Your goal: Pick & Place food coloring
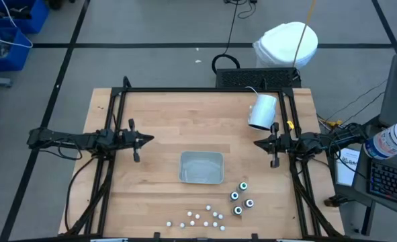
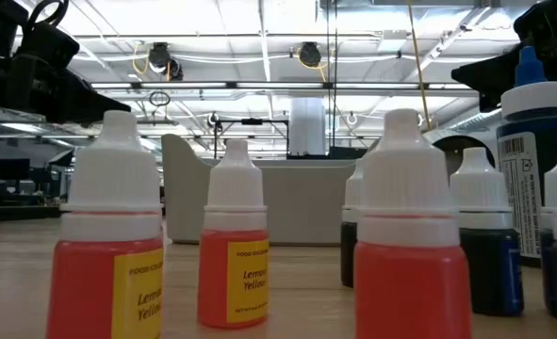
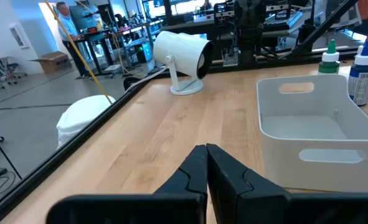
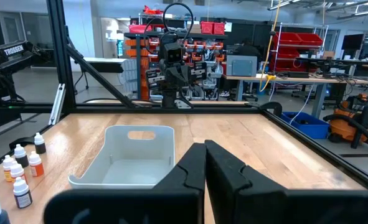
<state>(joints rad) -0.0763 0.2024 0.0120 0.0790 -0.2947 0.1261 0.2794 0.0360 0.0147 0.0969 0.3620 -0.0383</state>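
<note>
Basically not started: food coloring bottles point(image 1: 241, 198) sit at 5 o'clock of empty white bin point(image 1: 201, 167). Left gripper point(image 1: 146, 139) & right gripper point(image 1: 258, 143) both closed, holding nothing, parked at sides.

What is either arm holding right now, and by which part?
Nothing is held. The left gripper and right gripper are both shut on nothing, above the table on either side of the bin. The food coloring bottles stand untouched.
</note>
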